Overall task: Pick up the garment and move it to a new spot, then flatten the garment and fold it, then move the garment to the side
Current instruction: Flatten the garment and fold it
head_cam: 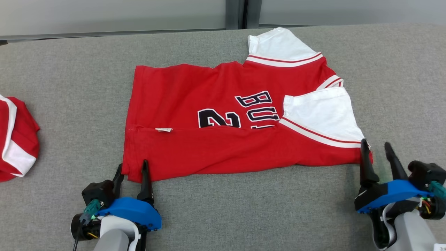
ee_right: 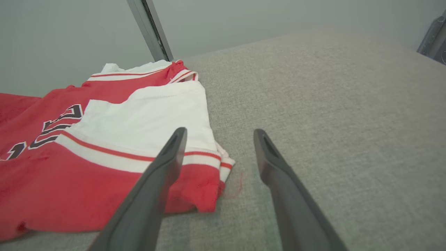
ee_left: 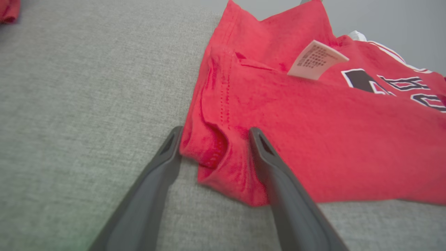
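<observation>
The dark lettering (head_cam: 256,104) on the garment (head_cam: 195,90) cannot be read whole. The folded-over lower flap (head_cam: 226,153) covers the bottoms of the number and letters and hides the rest of the word. A red-and-white cloth (head_cam: 15,139) runs off the head view's left edge. The print on the care label (ee_left: 315,59) is too blurred to read in the left wrist view, where the garment passes out at the right edge.

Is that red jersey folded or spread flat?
Partly folded: the jersey has its near strip turned over its number, care label exposed.
</observation>
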